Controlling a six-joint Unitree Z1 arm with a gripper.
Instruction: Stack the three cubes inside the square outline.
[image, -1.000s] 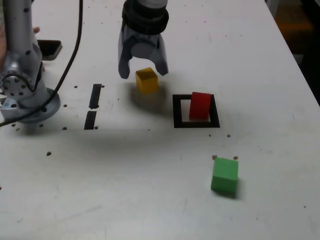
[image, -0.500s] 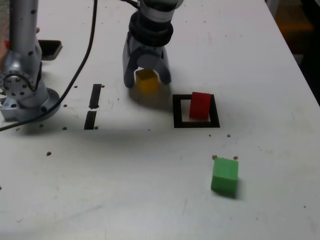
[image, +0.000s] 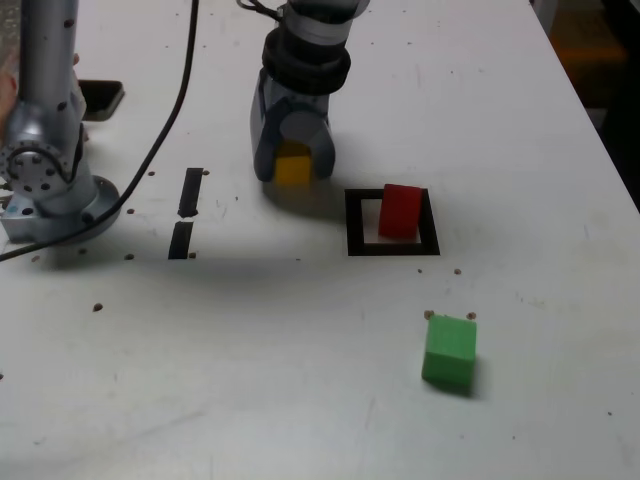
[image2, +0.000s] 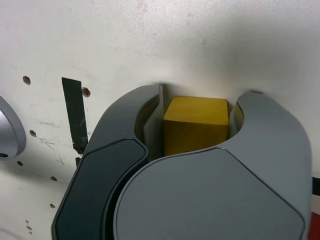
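The yellow cube (image: 292, 168) (image2: 196, 125) rests on the white table, just off the square outline's far corner on the exterior view's left. My gripper (image: 293, 173) (image2: 199, 102) is lowered over this cube and shut on it; the wrist view shows a jaw pressed against each side. The red cube (image: 400, 210) stands inside the square outline (image: 354, 222), toward its right side in the exterior view. The green cube (image: 449, 350) sits alone nearer the camera, right of centre. Nothing is stacked on the red cube.
The arm's base (image: 50, 190) stands at the exterior view's left with a black cable running up from it. Two short black strips (image: 190, 192) (image: 181, 240) lie between base and cubes. A dark flat object (image: 100, 97) lies at the far left. The table's right edge runs diagonally.
The gripper has come down from above the yellow cube, and its jaws have closed from wide apart onto the cube's sides. The yellow cube has turned slightly; the other cubes have not moved.
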